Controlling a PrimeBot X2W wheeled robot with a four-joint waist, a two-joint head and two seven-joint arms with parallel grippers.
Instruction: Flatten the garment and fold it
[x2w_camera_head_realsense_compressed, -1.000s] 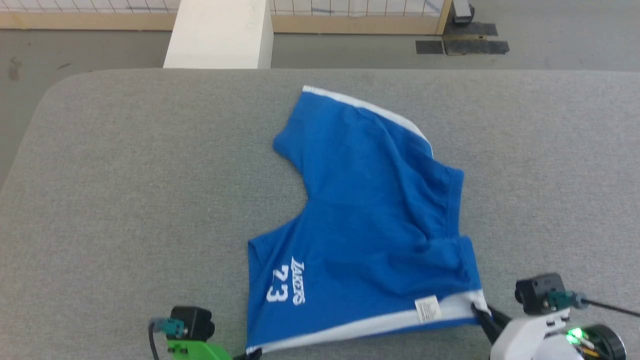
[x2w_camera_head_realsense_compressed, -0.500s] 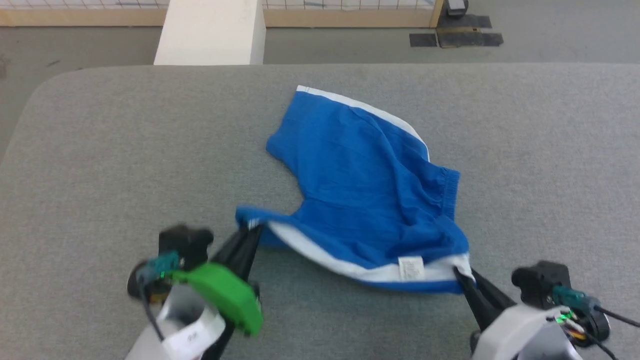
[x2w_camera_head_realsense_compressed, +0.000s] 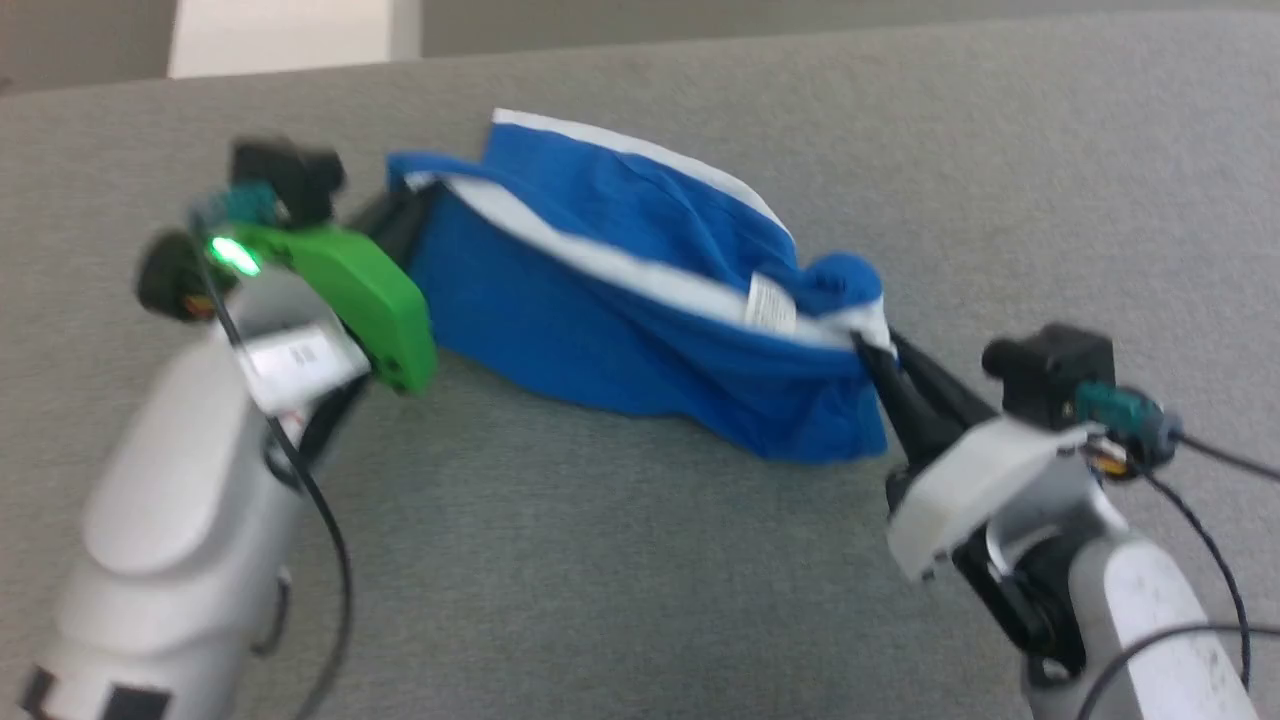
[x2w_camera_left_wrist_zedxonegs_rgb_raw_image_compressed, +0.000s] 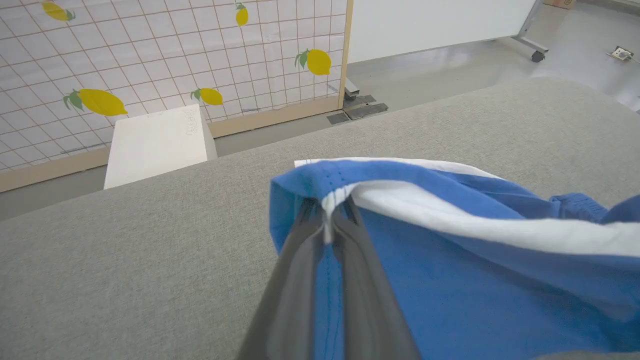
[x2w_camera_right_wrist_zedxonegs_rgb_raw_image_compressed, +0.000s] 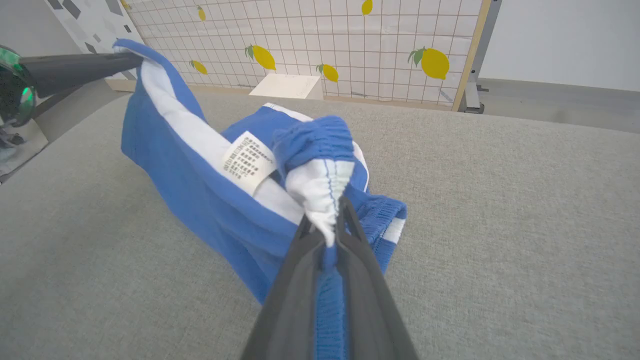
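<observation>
Pressed together on cloth, both pairs of fingers: left gripper (x2w_camera_left_wrist_zedxonegs_rgb_raw_image_compressed: 327, 212) pinching the shorts (x2w_camera_head_realsense_compressed: 600, 330) at a white-striped leg corner, right gripper (x2w_camera_right_wrist_zedxonegs_rgb_raw_image_compressed: 334, 225) pinching the gathered waistband corner (white tag (x2w_camera_right_wrist_zedxonegs_rgb_raw_image_compressed: 248, 161) just beside). Near edge held up between them, far half lying on the grey table (x2w_camera_head_realsense_compressed: 600, 580).

Blue garment (x2w_camera_head_realsense_compressed: 620, 330), near edge lifted

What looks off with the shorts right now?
The garment is bunched, not flat: its elastic waistband is rolled into a lump beside the right gripper, and the white-striped edge sags between that and the left gripper, both pinching corners. No damage visible.
</observation>
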